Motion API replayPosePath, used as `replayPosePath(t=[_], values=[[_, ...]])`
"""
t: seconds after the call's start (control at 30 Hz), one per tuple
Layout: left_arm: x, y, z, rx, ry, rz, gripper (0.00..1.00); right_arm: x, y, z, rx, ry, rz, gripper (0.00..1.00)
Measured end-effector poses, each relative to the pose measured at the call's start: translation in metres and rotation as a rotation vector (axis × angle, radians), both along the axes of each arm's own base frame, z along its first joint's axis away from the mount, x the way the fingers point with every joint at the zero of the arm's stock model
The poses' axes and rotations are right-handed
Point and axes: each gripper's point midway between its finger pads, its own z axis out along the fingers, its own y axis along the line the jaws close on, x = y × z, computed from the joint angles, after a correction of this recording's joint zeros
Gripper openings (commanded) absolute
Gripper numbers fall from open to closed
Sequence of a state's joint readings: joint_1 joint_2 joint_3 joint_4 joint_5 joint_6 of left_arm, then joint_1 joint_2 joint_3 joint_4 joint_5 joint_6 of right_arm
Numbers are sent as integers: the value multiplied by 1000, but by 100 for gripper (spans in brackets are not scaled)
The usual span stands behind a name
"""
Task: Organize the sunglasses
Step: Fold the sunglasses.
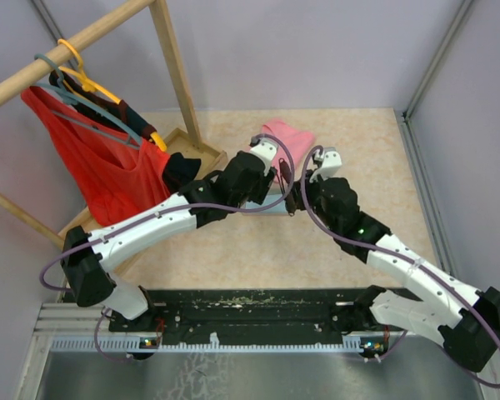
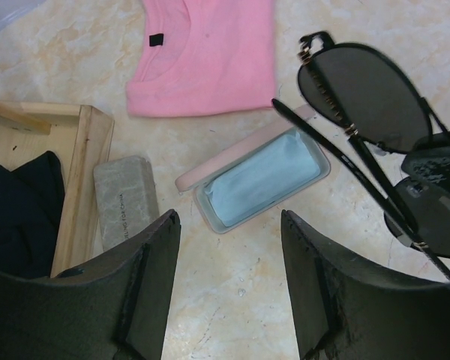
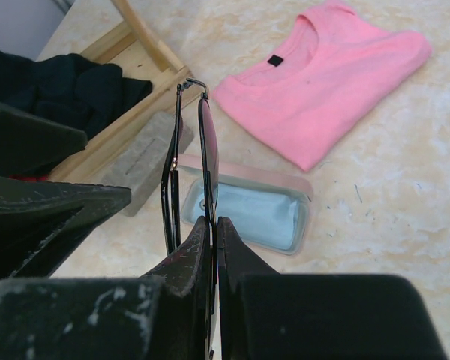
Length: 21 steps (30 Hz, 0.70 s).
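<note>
Grips the sunglasses (image 3: 208, 150) at the bridge with the right pincer (image 3: 212, 222), clamped tight on them, in the air above the open case (image 2: 232, 154) on the desk (image 2: 232, 300). Holds the left pincer (image 2: 229, 219) apart, with nothing between, over that case.

— What lies toward the far edge of the table (image 1: 233, 258)?
— A folded pink shirt (image 2: 202, 60), flat, about midway along that edge.
— And nearer than that?
— An open case (image 2: 232, 154), its pink lid laid back, with a light-blue cloth (image 2: 262, 180) inside. To its left, apart from it, a closed grey case (image 2: 125, 199) lies just beside a wooden frame (image 2: 79, 180) that holds a black garment (image 2: 19, 210).
— The far-left corner?
— A wooden rail (image 1: 67, 46) slants above it, with a red garment (image 1: 100, 158) hanging on hangers (image 1: 83, 75).
</note>
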<state>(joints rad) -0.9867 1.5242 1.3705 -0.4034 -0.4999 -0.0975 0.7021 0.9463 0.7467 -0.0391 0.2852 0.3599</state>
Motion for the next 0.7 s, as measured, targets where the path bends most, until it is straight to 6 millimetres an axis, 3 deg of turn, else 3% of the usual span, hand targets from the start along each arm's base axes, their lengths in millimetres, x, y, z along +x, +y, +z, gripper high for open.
replayPosePath(t=[0.27, 0.7], values=[[-2, -2, -3, -1, 11, -17, 61, -5, 17, -14, -32, 49, 101, 0], [-4, -10, -12, -2, 38, -45, 59, -13, 33, -9, 47, 73, 167, 0]])
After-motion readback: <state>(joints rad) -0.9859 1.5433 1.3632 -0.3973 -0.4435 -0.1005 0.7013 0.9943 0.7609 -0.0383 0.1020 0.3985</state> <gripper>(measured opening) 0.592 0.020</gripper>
